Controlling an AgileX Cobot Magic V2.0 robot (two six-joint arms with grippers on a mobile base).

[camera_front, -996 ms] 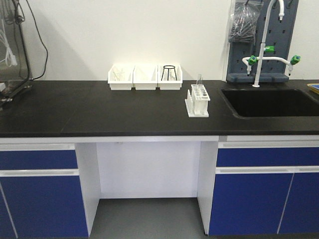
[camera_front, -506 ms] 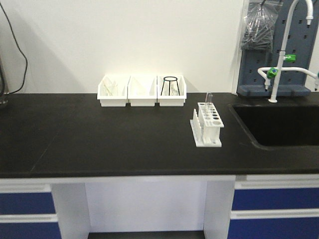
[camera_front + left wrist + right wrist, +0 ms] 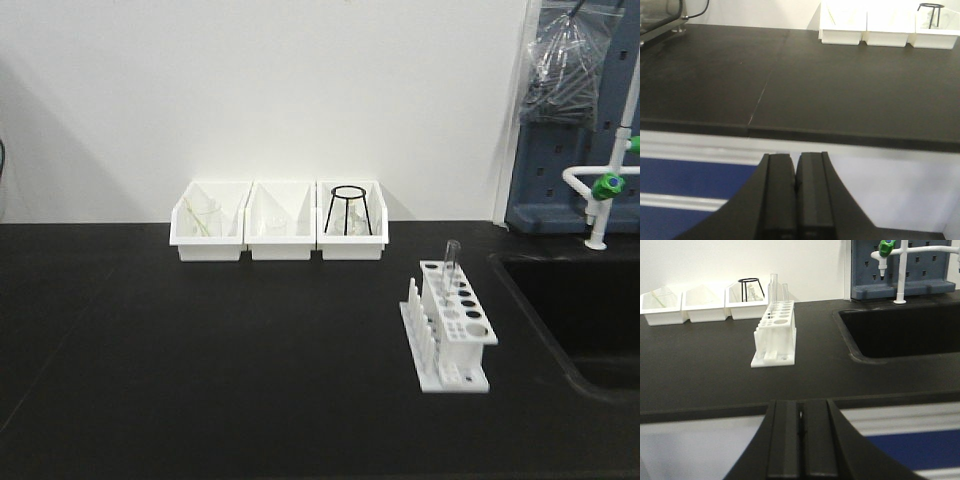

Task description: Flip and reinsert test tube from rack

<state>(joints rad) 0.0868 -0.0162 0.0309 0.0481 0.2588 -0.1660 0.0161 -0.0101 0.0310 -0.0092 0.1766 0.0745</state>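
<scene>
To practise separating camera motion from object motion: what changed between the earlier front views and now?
The front camera closed in on the counter: the rack and test tube look larger and sit lower in frame. Nothing was gripped or released. The test tube stays in the rack's far end, the bins unmoved; left gripper and right gripper are shut, empty.

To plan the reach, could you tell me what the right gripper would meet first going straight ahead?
The right gripper likely passes over the counter edge and meets the rack first. Depth unclear.
</scene>
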